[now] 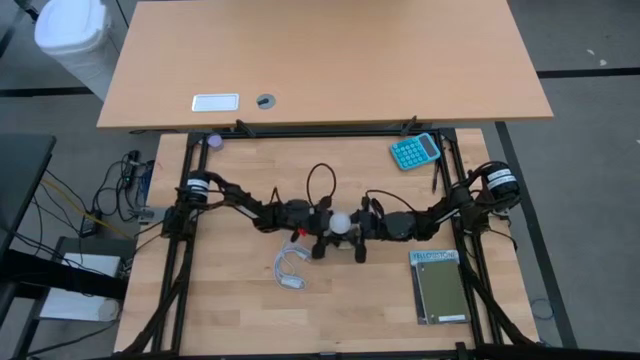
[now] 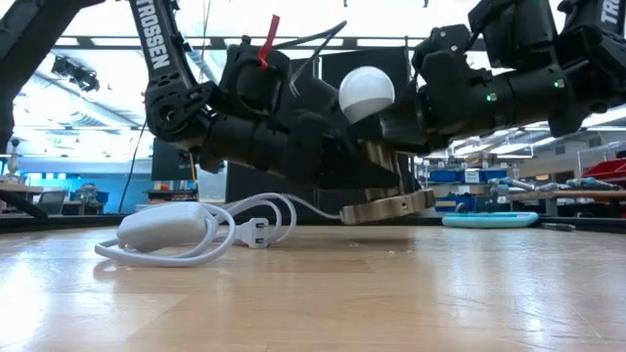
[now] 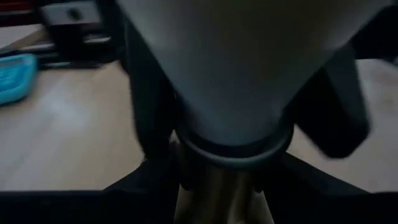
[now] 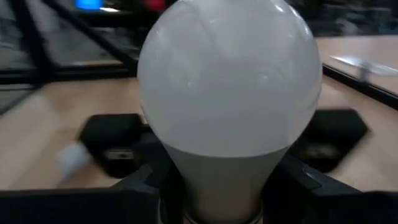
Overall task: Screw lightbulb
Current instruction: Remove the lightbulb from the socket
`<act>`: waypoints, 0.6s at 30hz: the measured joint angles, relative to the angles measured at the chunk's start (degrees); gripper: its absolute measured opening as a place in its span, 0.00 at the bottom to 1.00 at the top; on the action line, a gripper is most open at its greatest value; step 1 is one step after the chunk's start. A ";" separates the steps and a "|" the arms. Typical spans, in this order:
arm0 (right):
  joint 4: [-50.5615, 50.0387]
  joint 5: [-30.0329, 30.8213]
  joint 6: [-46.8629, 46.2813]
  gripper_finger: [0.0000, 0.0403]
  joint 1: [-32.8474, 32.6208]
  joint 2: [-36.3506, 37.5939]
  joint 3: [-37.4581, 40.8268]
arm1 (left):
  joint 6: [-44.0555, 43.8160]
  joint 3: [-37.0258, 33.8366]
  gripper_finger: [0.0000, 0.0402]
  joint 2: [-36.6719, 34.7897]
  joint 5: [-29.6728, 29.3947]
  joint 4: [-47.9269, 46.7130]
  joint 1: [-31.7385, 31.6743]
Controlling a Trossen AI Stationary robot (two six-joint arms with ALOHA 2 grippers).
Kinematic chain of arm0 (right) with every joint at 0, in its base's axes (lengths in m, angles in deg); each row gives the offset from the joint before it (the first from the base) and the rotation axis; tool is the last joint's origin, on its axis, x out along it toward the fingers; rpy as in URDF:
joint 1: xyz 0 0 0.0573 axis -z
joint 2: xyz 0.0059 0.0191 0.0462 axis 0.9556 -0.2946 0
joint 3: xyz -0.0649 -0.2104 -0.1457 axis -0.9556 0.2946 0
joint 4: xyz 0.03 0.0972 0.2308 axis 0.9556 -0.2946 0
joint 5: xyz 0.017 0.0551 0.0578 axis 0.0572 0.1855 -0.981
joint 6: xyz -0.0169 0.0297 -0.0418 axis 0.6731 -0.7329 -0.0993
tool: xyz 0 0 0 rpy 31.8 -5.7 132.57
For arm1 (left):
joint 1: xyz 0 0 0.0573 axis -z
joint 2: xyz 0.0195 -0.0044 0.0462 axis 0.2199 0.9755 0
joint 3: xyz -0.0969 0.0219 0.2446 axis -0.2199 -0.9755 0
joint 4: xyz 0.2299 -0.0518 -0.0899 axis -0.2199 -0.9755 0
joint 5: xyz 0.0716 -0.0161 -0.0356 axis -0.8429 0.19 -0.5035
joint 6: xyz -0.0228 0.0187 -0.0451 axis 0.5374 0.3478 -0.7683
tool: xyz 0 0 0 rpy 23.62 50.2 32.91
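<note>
I have the lightbulb [image 1: 342,222] pinched in the right gripper [image 1: 357,228] and the socket [image 2: 387,207] clamped in the left gripper [image 1: 318,228], mid-threading; next I need 1 aligned twist.

Your two arms reach inward and meet mid-surface; left hand [image 1: 322,224] and right hand [image 1: 358,226] are both clamped, held raised.

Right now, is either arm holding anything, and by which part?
Yes: the right gripper holds the lightbulb around its lower neck; the left gripper grips the socket below it.
</note>
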 joint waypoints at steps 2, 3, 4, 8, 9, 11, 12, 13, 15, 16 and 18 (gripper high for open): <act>2.53 -4.69 0.90 0.41 0.60 0.00 0.77 | 0.20 0.08 0.48 0.00 3.47 0.80 -0.41; 4.17 -7.61 1.30 0.41 1.05 0.00 1.26 | 0.22 0.28 0.48 0.00 5.08 1.22 -0.62; 5.73 -10.64 1.62 0.41 1.60 0.00 1.61 | 0.21 0.44 0.48 0.00 6.68 1.64 -0.78; 7.41 -22.45 2.02 0.41 4.62 0.00 1.88 | 0.15 0.55 0.48 0.00 10.29 3.39 -0.98; 7.41 -25.05 2.05 0.41 5.47 0.00 1.79 | 0.15 0.55 0.48 0.00 10.63 3.70 -0.98; 7.35 -29.73 2.14 0.41 6.93 0.01 1.53 | 0.11 0.58 0.48 0.00 11.50 3.93 -0.99; 7.26 -31.63 2.19 0.41 7.60 0.01 1.45 | -0.05 0.64 0.48 0.00 11.54 3.92 -0.98; 7.08 -33.24 2.20 0.42 8.23 0.00 1.38 | -0.31 0.66 0.48 0.00 11.53 3.84 -0.99; 6.90 -35.22 2.07 0.42 9.22 0.00 1.33 | -0.51 0.66 0.48 0.00 11.47 3.66 -1.00; 6.82 -35.41 1.68 0.42 9.56 0.00 1.33 | -0.66 0.66 0.48 0.00 11.39 3.63 -1.02; 6.69 -34.75 0.11 0.42 10.07 0.00 1.33 | -1.11 0.64 0.48 0.00 11.16 3.58 -1.06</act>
